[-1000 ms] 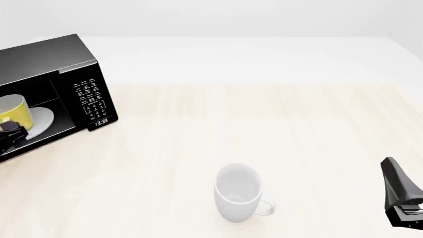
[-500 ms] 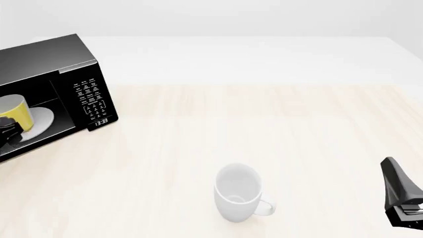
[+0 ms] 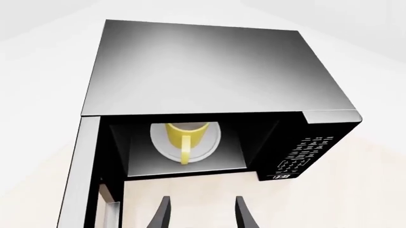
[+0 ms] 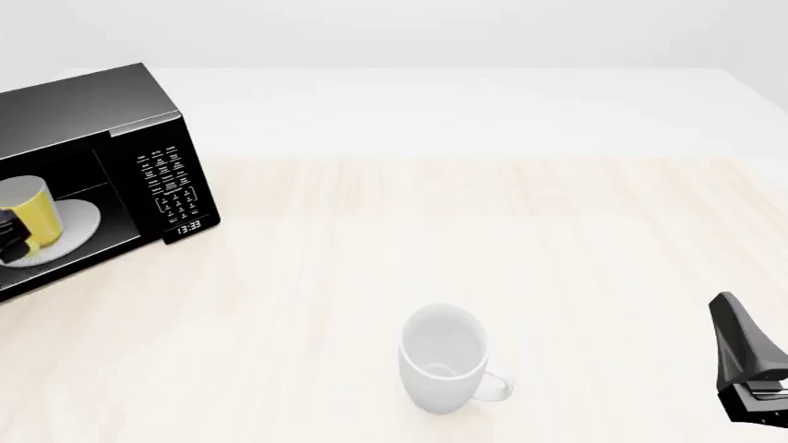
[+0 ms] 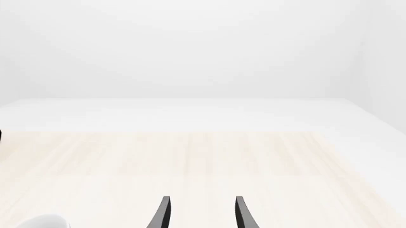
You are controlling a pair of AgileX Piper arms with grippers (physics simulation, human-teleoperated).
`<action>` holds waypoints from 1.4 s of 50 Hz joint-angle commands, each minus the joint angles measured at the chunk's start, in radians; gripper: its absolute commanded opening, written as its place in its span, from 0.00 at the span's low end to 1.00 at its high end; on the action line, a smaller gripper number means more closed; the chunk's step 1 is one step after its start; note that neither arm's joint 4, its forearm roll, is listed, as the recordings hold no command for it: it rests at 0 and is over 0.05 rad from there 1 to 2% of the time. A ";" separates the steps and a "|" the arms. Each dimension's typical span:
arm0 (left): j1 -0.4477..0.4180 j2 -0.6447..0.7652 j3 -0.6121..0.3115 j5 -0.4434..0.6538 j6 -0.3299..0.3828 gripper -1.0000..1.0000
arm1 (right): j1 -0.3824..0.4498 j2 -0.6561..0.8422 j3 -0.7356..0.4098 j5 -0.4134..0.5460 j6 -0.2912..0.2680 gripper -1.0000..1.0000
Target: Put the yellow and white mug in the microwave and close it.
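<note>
The black microwave (image 4: 117,120) stands at the table's far left with its door (image 3: 81,190) swung open. Inside it the yellow and white mug (image 3: 185,135) sits upright on the white round plate (image 3: 209,145), handle toward the opening; the front view also shows the mug (image 4: 35,214). My left gripper (image 3: 201,216) is open and empty, just outside the opening and clear of the mug. Only a dark bit of it shows at the front view's left edge. My right gripper (image 5: 201,216) is open and empty near the table's front right corner (image 4: 729,314).
A larger all-white mug (image 4: 444,358) stands upright near the front middle of the table, handle to the right; its rim (image 5: 41,222) peeks into the right wrist view. The keypad and display (image 4: 173,189) face the table's middle.
My left gripper has drawn back out of the microwave toward the left edge of the front view. The yellow and white mug stays on the plate. The right arm is still.
</note>
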 commanded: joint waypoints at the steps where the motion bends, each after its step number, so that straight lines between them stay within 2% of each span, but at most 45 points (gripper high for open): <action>1: -0.007 -0.094 -0.004 0.083 -0.014 1.00 | 0.000 0.000 0.000 0.000 0.000 1.00; 43: -0.048 -0.283 -0.056 0.302 -0.070 1.00 | 0.000 0.000 0.000 0.000 0.000 1.00; 70: -0.073 -0.447 -0.108 0.470 -0.063 1.00 | 0.000 0.000 0.000 0.000 0.000 1.00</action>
